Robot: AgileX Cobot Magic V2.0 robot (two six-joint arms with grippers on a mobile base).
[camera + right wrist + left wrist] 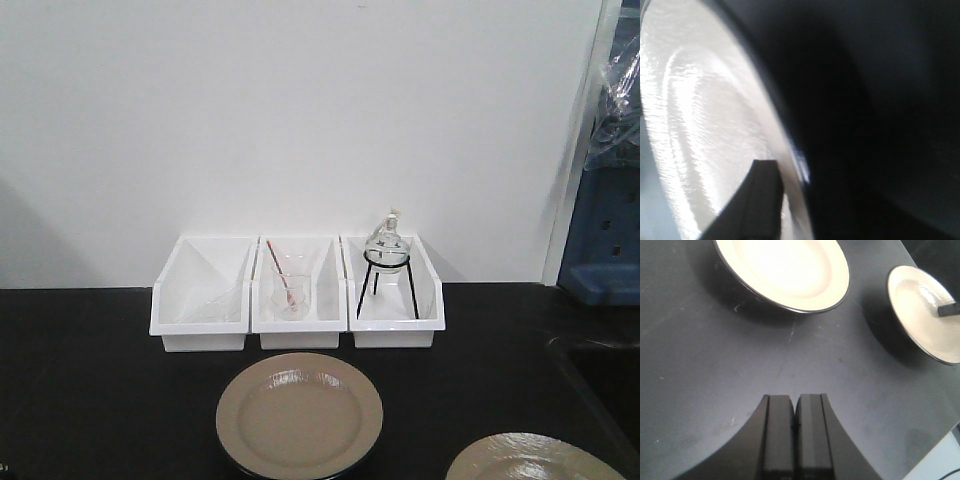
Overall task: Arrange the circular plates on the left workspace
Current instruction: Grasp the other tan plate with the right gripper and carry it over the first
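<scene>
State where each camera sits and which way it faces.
Front view: above the bench, facing the wall; sees three bins, the centre plate and the right plate; no robot parts.
Left wrist: looks down over the bench past its shut left fingers at both plates.
Right wrist: close over the right plate; one right finger shows.
Shared: the right plate appears in all three.
</scene>
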